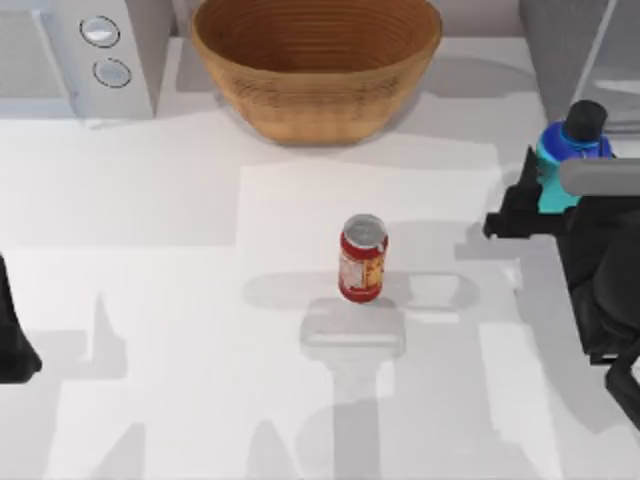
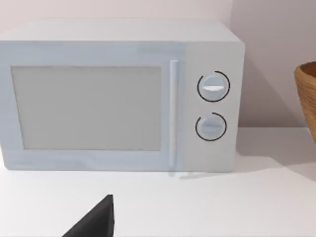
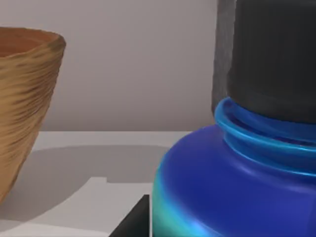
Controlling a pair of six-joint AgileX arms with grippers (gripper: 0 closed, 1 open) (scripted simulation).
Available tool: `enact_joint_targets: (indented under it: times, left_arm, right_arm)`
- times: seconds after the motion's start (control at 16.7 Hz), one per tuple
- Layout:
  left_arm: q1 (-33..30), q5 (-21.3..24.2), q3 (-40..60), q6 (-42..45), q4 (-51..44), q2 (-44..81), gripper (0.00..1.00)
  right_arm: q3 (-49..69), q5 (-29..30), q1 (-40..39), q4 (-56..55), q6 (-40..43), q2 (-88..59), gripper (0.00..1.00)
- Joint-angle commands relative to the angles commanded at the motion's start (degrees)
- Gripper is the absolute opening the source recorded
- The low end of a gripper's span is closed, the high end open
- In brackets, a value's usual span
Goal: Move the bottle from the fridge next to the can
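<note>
The bottle (image 1: 562, 160), turquoise with a dark blue shoulder and black cap, stands upright at the table's right edge, just in front of the grey fridge (image 1: 565, 45). My right gripper (image 1: 540, 200) is shut on the bottle's body, with one black finger (image 3: 129, 223) against its side; in the right wrist view the bottle (image 3: 232, 182) sits very close. The red can (image 1: 362, 258) stands upright at the table's middle, well to the left of the bottle. My left gripper (image 1: 12, 350) is parked at the far left edge.
A large wicker basket (image 1: 316, 60) stands at the back centre. A white box with two round knobs (image 2: 123, 98) occupies the back left corner. A grey bar (image 1: 600, 178) crosses beside the bottle's right side. Bare table lies around the can.
</note>
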State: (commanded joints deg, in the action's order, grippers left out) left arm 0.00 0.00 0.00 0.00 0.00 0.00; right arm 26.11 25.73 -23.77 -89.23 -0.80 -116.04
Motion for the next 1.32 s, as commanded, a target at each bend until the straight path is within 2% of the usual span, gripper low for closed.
enact_joint_targets:
  times: [0.18,0.3,0.96,1.32]
  left_arm:
    - [0.0,0.0,0.0,0.0,0.0,0.0,1.00]
    - [0.0,0.0,0.0,0.0,0.0,0.0,1.00]
    - [0.0,0.0,0.0,0.0,0.0,0.0,1.00]
    - [0.0,0.0,0.0,0.0,0.0,0.0,1.00]
  right_arm:
    - [-2.8,8.3,-8.3,-4.0,0.0,-1.0,0.00]
    - [-3.9,10.7,-10.7,-5.3,0.0,-1.2,0.00]
    - [-4.0,11.0,-11.0,-5.5,0.1,-1.2,0.00]
    - [-4.0,11.0,-11.0,-5.5,0.1,-1.2,0.45]
